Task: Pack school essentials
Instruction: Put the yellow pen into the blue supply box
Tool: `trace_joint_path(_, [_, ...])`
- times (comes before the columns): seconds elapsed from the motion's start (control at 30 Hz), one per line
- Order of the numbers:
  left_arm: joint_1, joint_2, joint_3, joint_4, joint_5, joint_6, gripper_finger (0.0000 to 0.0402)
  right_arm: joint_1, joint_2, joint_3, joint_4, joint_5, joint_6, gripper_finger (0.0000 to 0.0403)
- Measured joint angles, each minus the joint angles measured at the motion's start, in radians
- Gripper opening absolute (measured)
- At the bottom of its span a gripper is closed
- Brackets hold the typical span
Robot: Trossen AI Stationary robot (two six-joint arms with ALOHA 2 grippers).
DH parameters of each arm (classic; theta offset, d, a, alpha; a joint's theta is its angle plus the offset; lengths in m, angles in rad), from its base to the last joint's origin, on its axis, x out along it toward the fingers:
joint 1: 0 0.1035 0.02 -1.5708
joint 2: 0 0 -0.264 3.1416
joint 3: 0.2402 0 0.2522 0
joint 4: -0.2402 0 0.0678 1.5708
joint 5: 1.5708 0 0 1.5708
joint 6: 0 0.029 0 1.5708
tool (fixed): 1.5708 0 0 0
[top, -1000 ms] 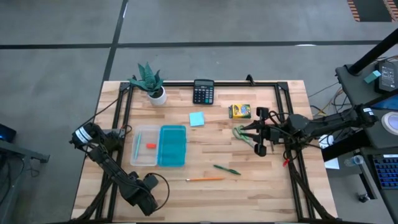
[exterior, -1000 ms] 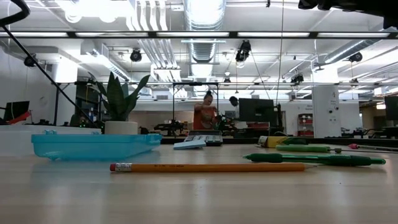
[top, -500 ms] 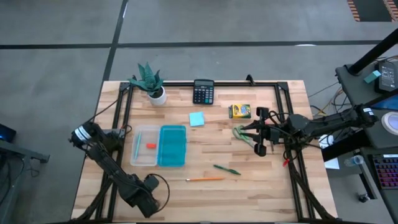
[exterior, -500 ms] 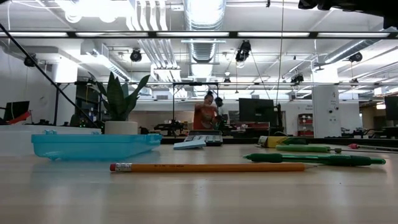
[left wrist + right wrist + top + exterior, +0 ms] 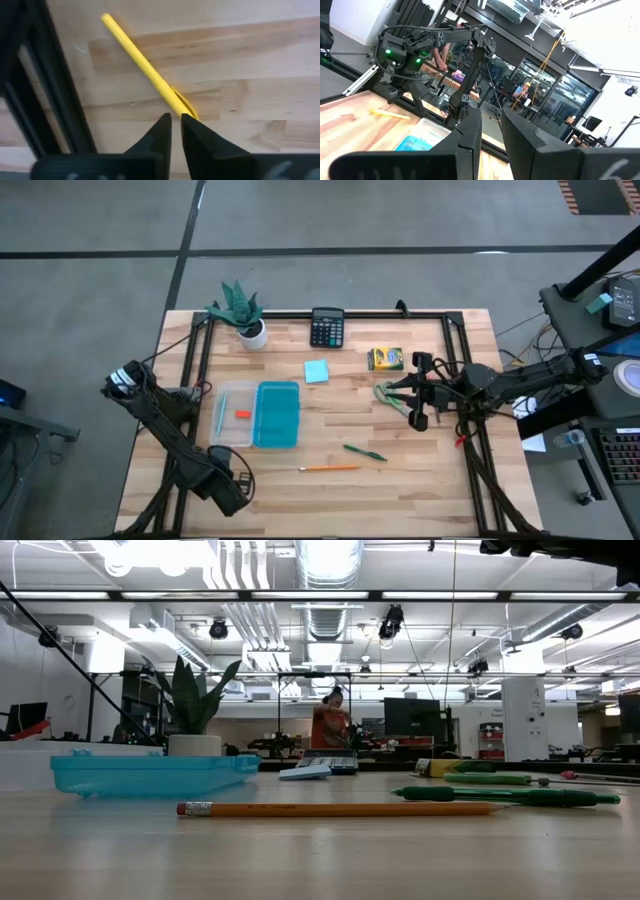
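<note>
My left gripper (image 5: 226, 492) is at the table's near left corner, shut, with its tips over one end of a yellow pen (image 5: 145, 67) that lies flat on the wood. My right gripper (image 5: 412, 394) hovers nearly shut next to the green-handled scissors (image 5: 386, 396) at the right. The green pen (image 5: 365, 452) and the orange pencil (image 5: 330, 468) lie near the front. The light-blue sticky pad (image 5: 317, 371) and the yellow crayon box (image 5: 385, 358) lie farther back. A teal pen and a red eraser (image 5: 242, 414) lie in the clear box (image 5: 231, 430). My left gripper's shut fingers (image 5: 161, 131) point down at the yellow pen's near end (image 5: 183, 106). The fingertips do not touch it. The pen lies flat on the table.
The teal lid (image 5: 279, 415) lies beside the clear box. A calculator (image 5: 327, 327) and a potted plant (image 5: 243, 314) stand at the far edge. Black frame rails (image 5: 196, 370) run along the table's sides. A person stands far behind in the room (image 5: 326, 725).
My left arm has swung a little toward the table's left edge, and its gripper has shifted slightly left and farther from the near edge. The right arm and all the stationery have kept still.
</note>
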Motion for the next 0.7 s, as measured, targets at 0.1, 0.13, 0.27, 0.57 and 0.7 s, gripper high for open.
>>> trace_joint_path(0.1, [0.001,0.003,-0.019,-0.003,0.001,0.000,0.0068,0.000,0.000,0.000,-0.004,0.000,-0.001,0.0063])
trace_joint_path(0.13, [0.001,0.003,-0.026,-0.018,0.001,0.000,0.0081,0.000,0.000,0.000,-0.005,0.000,-0.001,0.0063])
trace_joint_path(0.27, [0.002,0.003,-0.061,-0.056,0.003,-0.004,0.0122,0.000,0.000,0.000,-0.005,0.000,-0.001,0.0063])
trace_joint_path(0.57, [0.004,0.004,-0.094,-0.022,0.003,-0.005,0.0137,0.000,0.000,0.000,-0.008,0.000,0.009,0.0063])
trace_joint_path(0.7, [-0.002,0.004,-0.115,-0.008,0.003,-0.004,0.0137,0.000,0.000,0.000,-0.015,0.000,0.015,0.0063])
